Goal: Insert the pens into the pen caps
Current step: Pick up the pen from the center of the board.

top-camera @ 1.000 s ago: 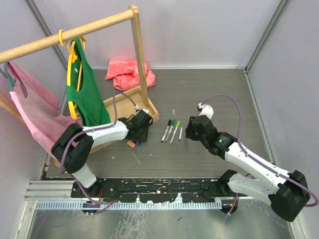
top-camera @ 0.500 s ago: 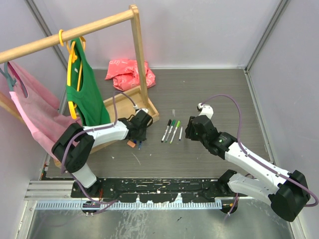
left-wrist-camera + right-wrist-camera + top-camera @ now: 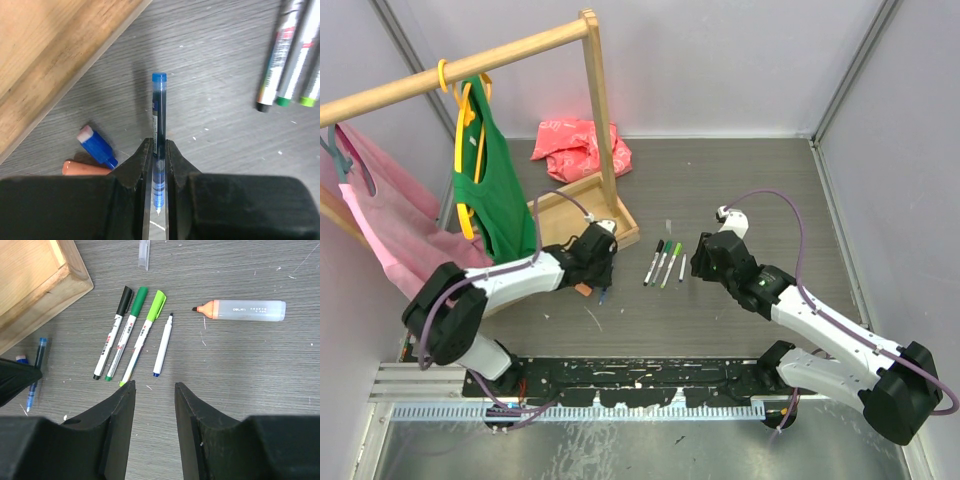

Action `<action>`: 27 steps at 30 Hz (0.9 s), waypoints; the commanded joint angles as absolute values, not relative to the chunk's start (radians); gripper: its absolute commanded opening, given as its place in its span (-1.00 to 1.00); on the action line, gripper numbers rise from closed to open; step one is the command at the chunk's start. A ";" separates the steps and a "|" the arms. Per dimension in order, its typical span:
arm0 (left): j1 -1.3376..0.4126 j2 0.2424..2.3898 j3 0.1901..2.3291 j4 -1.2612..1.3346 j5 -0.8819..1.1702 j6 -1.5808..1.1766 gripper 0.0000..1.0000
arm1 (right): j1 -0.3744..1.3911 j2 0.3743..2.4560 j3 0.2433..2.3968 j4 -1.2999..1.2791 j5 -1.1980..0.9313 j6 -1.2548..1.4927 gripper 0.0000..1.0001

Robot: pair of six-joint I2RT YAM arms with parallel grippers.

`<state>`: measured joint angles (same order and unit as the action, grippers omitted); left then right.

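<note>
The left arm has swung its elbow lower and farther left than a second ago, while its wrist stays beside the corner of the wooden tray. The right arm has not shifted.

The left gripper is clamped on the blue pen, a thin translucent tube of dark ink with an opaque blue end pointing away from the wrist. Its near part runs down the narrow slot between the black fingers, still visible down to its pale tip. From above, the gripper hides most of this pen.

Just left of the fingers lie a blue cap with a pinkish-white end and an orange cap, the orange one partly covered by the gripper body. Both are short, smooth plastic tubes.

The right gripper hovers with its jaws apart and nothing between them. Past it four pens lie side by side on the grey wood-grain table:
- a black-capped pen
- a green-capped pen
- a lime-capped pen
- an uncapped white pen with a dark tip and a blue end

Their printed lettering is too small to read. To the right lies a stubby orange-tipped highlighter with a frosted grey barrel. A clear cap is cut off by the top edge. In the left wrist view the capped pens are cut off at the upper right.
</note>
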<state>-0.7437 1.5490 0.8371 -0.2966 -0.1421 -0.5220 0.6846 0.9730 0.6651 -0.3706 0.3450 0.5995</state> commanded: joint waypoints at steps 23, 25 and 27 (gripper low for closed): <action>-0.747 1.067 0.906 -0.059 0.079 -0.576 -1.00 | 0.683 0.791 0.593 0.011 0.019 0.651 0.24; -0.747 1.057 0.912 -0.043 0.071 -0.585 -1.00 | 0.692 0.811 0.603 0.030 -0.012 0.667 0.27; -0.747 1.046 0.913 -0.024 0.059 -0.595 -1.00 | 0.719 0.835 0.622 0.032 -0.015 0.675 0.28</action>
